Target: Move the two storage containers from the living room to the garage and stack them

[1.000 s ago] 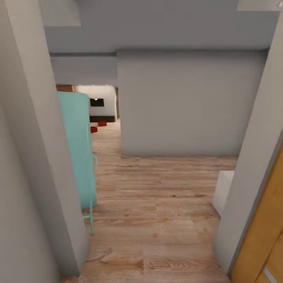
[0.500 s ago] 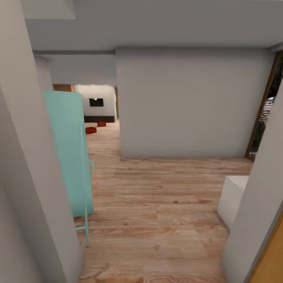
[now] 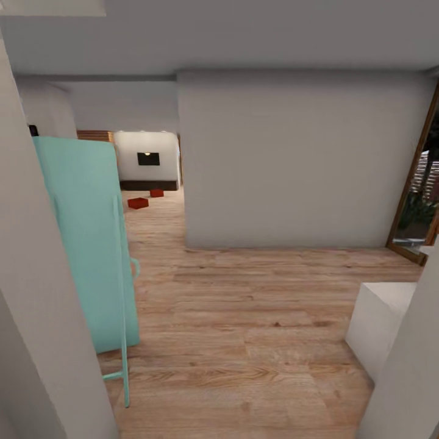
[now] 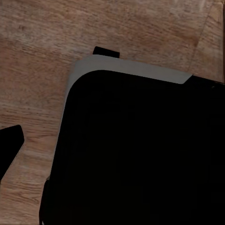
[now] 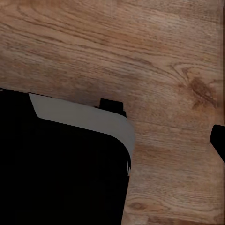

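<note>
A: Head view, robot sits in a hallway on light wood plank flooring, looking down a gap toward the living room. Two storage containers on that far floor, orange-red, one nearer, the second just behind it, well apart from the robot

B: Grippers?

A: Cannot tell for either. Both wrist views give a big black body with a grey rim over wood planks, fingers not readable. Nothing looks held

B: Risks from here?

A: My guess, clipping on the way through. Teal panel with its thin teal frame leg stands on the left, close to the near grey wall. White block juts in low on the right. Base swinging wide would catch either

B: Open room?

A: Middle of the floor is bare and wide up to the big grey wall. Past that wall's left corner the passage narrows, teal panel on one side, corner on the other. Wood-framed glass door at far right, not the route
</note>
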Tool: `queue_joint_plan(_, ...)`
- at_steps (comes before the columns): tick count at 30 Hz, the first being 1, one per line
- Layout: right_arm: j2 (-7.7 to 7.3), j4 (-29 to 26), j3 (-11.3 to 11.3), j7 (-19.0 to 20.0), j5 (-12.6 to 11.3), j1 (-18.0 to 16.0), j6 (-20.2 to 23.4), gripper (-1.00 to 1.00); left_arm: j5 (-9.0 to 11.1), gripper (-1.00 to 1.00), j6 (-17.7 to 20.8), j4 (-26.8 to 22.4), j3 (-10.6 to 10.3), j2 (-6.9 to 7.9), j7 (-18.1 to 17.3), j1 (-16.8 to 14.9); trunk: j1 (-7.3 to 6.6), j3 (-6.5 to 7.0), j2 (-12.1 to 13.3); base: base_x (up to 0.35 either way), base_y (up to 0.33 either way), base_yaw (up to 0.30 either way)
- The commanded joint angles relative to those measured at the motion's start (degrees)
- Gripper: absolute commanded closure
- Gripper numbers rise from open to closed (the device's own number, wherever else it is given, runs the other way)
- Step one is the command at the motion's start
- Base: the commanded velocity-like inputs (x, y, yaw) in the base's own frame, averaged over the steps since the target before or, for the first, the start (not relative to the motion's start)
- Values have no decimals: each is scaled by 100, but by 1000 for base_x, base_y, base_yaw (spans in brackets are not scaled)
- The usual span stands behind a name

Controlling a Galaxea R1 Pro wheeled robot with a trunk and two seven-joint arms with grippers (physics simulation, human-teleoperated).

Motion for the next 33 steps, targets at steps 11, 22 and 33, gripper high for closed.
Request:
queue_joint_plan(11, 1, 17, 41, 3, -33, -7, -33, -100, 18, -100, -18, -2, 6, 3, 5, -1, 3, -6, -3, 322, 0, 0)
queue_joint_plan(22, 1, 17, 41, 3, -33, -7, -33, -100, 18, -100, -18, -2, 6, 0, 5, -1, 3, -6, -3, 322, 0, 0)
queue_joint_plan(33, 1, 17, 41, 3, -33, -7, -33, -100, 18, -100, -10, -2, 0, -1, 5, -1, 3, -6, -3, 322, -23, 0)
